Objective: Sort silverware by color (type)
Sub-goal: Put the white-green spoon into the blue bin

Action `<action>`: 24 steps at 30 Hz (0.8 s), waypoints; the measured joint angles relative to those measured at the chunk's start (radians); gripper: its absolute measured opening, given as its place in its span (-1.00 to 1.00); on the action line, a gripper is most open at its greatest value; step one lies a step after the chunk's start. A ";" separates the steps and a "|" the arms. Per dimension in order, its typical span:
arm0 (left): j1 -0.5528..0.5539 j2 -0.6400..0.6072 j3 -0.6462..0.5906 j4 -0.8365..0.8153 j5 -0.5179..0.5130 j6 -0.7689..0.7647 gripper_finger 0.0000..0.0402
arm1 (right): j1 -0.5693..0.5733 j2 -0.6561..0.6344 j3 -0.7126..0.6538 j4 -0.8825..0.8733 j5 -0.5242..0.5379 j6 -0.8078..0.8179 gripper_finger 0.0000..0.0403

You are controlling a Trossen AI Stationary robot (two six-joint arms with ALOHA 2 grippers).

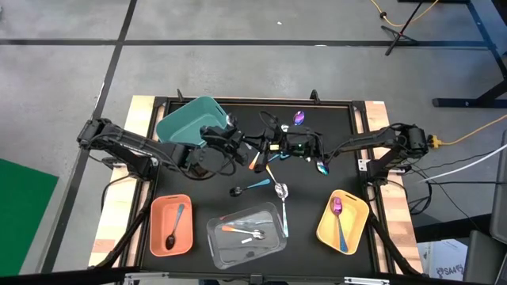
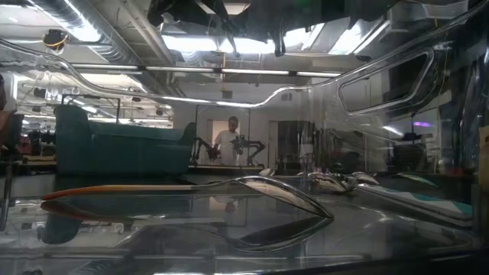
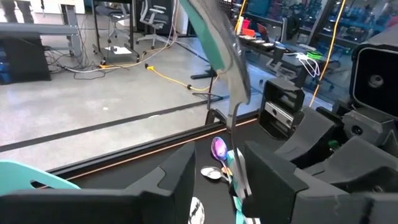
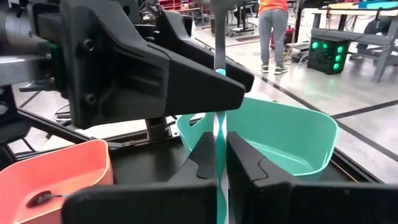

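floor: grey concrete [image 1: 238, 71] | yellow cable [image 3: 177, 79] | ceiling strip lights [image 2: 229, 44]

The right gripper [image 4: 221, 163] has its two dark fingers pressed together on the teal handle of a spoon [image 4: 219, 134], which stands upright between them, its silver stem rising past the picture's upper edge. Just beyond, the left gripper [image 4: 244, 87] faces it, its black fingers [image 4: 186, 84] reaching the same spoon higher up. Behind them sit a teal bin [image 4: 292, 134] and a salmon bin [image 4: 56, 171] holding a dark spoon [image 4: 43, 198], while a person [image 4: 272, 31] in an orange top stands far off on the floor.
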 joint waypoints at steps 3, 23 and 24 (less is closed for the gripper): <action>-0.001 0.000 0.000 0.001 0.000 0.000 -0.35 | 0.000 0.000 0.000 0.000 -0.003 0.000 -0.99; 0.005 0.000 0.002 0.005 0.031 -0.002 -0.90 | 0.000 0.001 0.000 -0.002 -0.004 0.002 -0.99; 0.006 0.000 0.002 0.004 0.036 0.000 -0.89 | 0.000 0.001 0.000 -0.003 -0.003 0.004 -0.99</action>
